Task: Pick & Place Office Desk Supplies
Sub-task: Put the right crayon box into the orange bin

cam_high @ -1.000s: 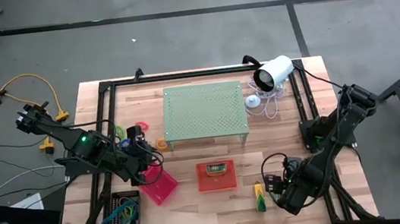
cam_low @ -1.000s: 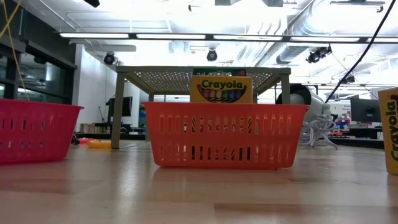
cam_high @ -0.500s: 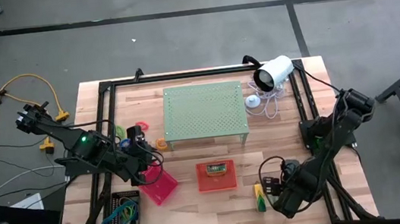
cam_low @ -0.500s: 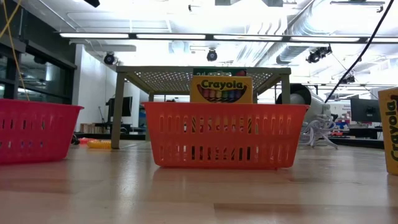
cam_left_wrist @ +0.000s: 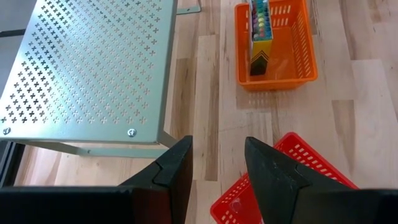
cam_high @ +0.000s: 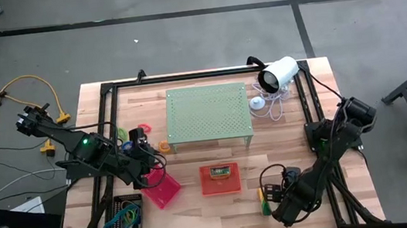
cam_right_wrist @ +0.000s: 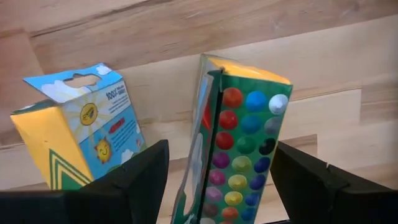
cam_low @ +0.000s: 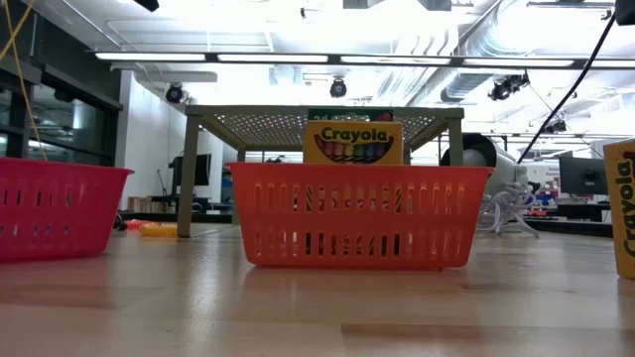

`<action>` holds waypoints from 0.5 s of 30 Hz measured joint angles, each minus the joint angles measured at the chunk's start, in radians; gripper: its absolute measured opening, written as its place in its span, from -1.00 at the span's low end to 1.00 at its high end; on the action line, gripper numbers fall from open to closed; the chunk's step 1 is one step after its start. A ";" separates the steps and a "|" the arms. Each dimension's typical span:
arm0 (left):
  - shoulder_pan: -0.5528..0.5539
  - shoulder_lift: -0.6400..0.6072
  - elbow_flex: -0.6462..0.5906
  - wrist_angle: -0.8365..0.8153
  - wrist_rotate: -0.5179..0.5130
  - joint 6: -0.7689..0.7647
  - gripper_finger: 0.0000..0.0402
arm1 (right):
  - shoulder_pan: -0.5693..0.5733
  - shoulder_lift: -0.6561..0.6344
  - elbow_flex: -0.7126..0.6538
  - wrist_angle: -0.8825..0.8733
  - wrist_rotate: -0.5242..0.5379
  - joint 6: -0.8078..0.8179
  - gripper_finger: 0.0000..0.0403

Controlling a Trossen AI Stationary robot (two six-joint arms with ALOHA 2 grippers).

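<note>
One crayon box (cam_left_wrist: 260, 34) sat in the orange tray (cam_left_wrist: 275, 46); beside it, the wide right end effector (cam_right_wrist: 214, 180) straddled another box (cam_right_wrist: 236, 149), ungripped, while the left end effector (cam_left_wrist: 217, 171) waited partly open.

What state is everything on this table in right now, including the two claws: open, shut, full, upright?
Left claw: open, empty.
Right claw: open, one finger on either side of the marker box.
Marker box: upright, top closed, printed coloured circles showing.
Second Crayola box: standing beside it.
Orange basket: upright, holding a standing crayon box.
Black tray: holding coloured rubber bands.
Green perforated stand: upright on its legs.
</note>
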 joint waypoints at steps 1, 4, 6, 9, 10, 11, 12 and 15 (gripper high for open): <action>0.000 0.000 0.000 0.000 0.000 0.000 -0.31 | 0.000 0.003 0.000 0.001 -0.001 -0.001 0.28; 0.000 0.000 0.000 0.000 0.000 0.000 -0.31 | 0.000 0.013 -0.001 0.003 -0.003 -0.002 0.27; 0.000 0.000 0.000 0.000 0.000 0.000 -0.31 | 0.000 0.012 -0.001 0.004 -0.004 -0.002 0.23; 0.000 0.000 0.000 0.000 0.000 0.000 -0.31 | 0.000 0.012 -0.001 0.006 -0.004 -0.002 0.13; 0.000 0.000 0.000 0.000 0.000 0.000 -0.31 | 0.000 0.012 -0.001 0.005 -0.004 -0.002 0.09; 0.000 0.000 0.000 0.000 0.000 0.000 -0.31 | 0.000 0.012 -0.001 0.005 -0.004 -0.002 0.04; 0.000 0.000 0.000 0.000 0.000 0.000 -0.31 | 0.000 0.012 -0.001 0.005 -0.004 -0.002 0.00; 0.000 0.000 0.000 0.000 0.000 0.000 -0.31 | 0.000 0.012 -0.001 0.005 -0.004 -0.002 -0.13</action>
